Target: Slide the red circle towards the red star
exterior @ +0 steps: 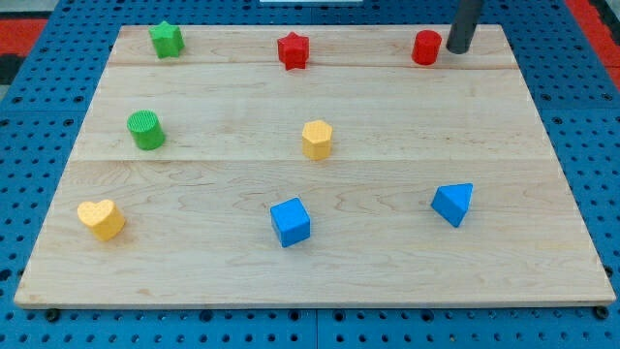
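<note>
The red circle (425, 47) stands near the view's top right of the wooden board (194, 262). The red star (293, 50) stands at the view's top centre, well to the left of the circle. My tip (457, 49) is the lower end of a dark rod coming down from the view's top edge. It stands just to the right of the red circle, very close to it or touching it.
A green star (167, 40) is at the top left and a green circle (146, 130) below it. A yellow hexagon (317, 139) is in the middle, a yellow heart (102, 219) at the lower left, a blue cube (291, 221) at lower centre, and a blue triangle (453, 204) at the lower right.
</note>
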### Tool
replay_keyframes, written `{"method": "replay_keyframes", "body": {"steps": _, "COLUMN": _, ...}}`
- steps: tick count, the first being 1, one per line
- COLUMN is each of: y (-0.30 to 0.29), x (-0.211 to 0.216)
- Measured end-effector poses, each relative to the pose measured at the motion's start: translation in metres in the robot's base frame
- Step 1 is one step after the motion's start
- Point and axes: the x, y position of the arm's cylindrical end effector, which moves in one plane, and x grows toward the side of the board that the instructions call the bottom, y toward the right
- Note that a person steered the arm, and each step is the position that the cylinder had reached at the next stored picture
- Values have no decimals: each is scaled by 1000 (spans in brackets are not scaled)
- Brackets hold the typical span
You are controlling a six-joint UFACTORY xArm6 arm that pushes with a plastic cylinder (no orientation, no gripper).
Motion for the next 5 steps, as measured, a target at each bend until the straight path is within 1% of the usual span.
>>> {"method": "replay_keyframes", "body": {"steps": 1, "y": -43, "x": 0}}
{"method": "replay_keyframes", "body": {"steps": 2, "y": -72, "x": -3}}
{"method": "replay_keyframes", "body": {"steps": 4, "y": -70, "x": -23}}
{"method": "replay_keyframes", "body": {"steps": 5, "y": -95, "x": -11}}
